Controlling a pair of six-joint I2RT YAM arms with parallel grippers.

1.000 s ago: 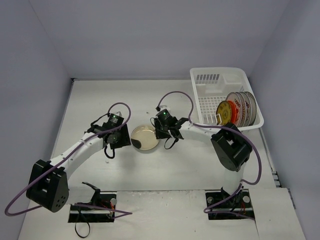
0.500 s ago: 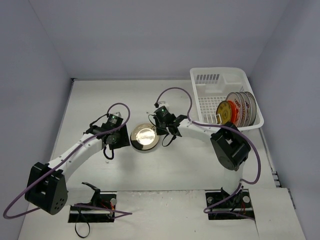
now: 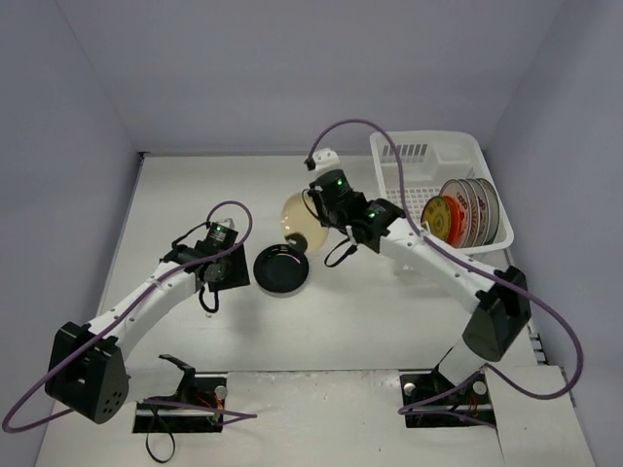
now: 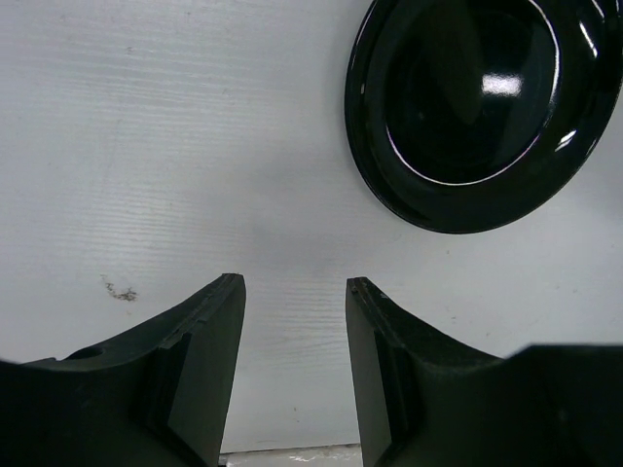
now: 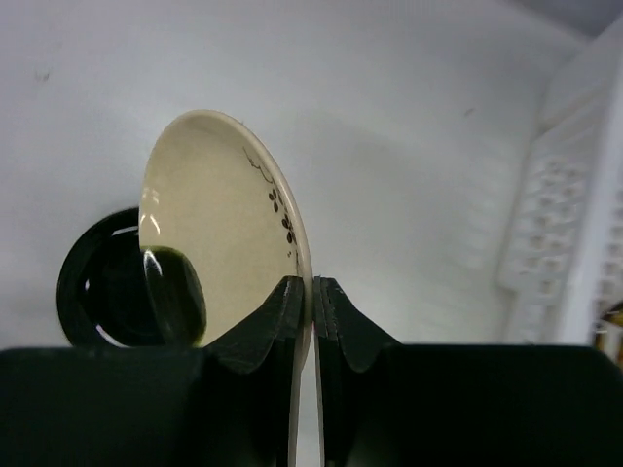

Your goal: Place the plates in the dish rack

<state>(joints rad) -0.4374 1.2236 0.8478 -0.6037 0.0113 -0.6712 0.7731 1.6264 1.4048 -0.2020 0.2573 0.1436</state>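
Five plates (image 3: pixel 462 209) stand edgewise at the near end of the dish rack (image 3: pixel 399 154). The right gripper (image 5: pixel 313 284) jaws clamp one cream plate (image 5: pixel 219 224) by its rim — left gripper (image 4: pixel 294 284) jaws open beside one dark plate (image 4: pixel 477 97).

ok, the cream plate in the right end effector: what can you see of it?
The cream plate is small, round and glossy, like glazed ceramic, with a thin dark sprig painted near its rim. It is off the table, tilted almost on edge, its rim pinched between the shut fingers of the right end effector. It hangs between the black plate and the dish rack, apparently touching neither.
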